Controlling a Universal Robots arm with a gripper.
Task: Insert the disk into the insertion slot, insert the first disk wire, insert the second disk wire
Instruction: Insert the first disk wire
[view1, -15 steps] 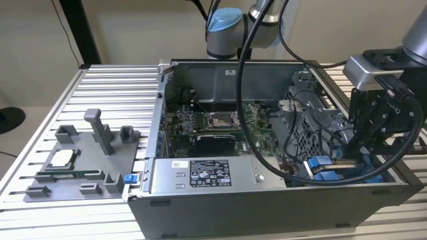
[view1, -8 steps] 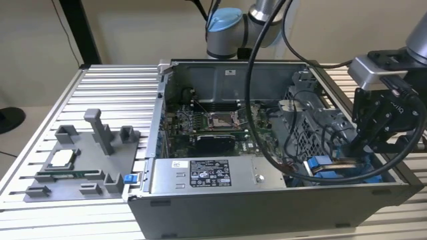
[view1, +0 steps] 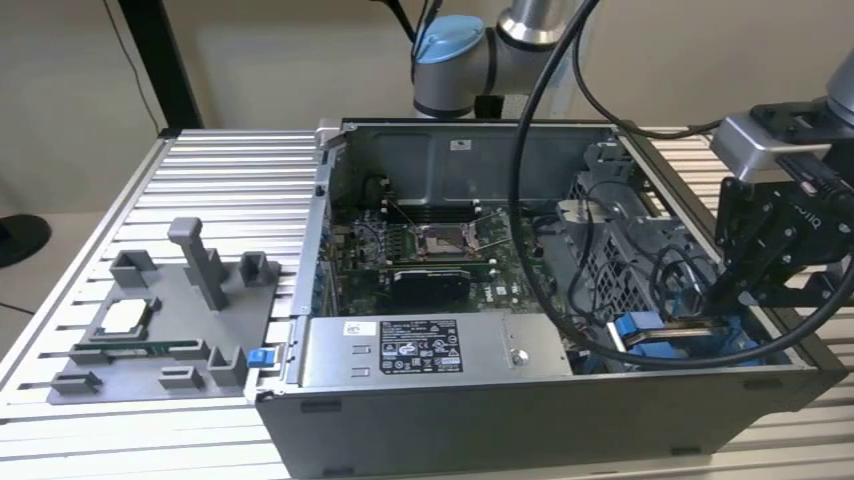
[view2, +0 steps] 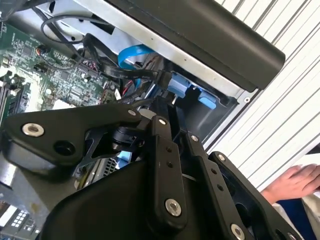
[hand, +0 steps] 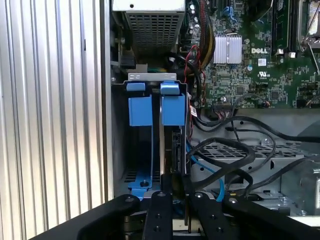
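The disk (hand: 174, 145) stands on edge in its blue frame (hand: 172, 106), seated in the insertion slot (hand: 145, 76), a grey metal bay at the case's front corner on the exterior view's right. My gripper (hand: 175, 186) reaches down from above and is shut on the connector of a black disk wire, at the disk's end. In the exterior view the gripper (view1: 710, 305) hangs low over the blue frame (view1: 663, 332) in the slot. In the second wrist view the gripper's black linkage (view2: 165, 150) points at the blue tabs (view2: 181, 85). A thin blue cable (hand: 206, 166) and black cables (hand: 235, 150) lie loose beside the bay.
The open computer case (view1: 534, 410) lies on a slatted metal table (view1: 227, 180). A grey power-supply box (view1: 420, 350) sits along its front and the motherboard (view1: 427, 250) lies behind. A grey fixture plate (view1: 160, 330) rests on the exterior view's left. A person's hand (view2: 295, 182) rests outside the case.
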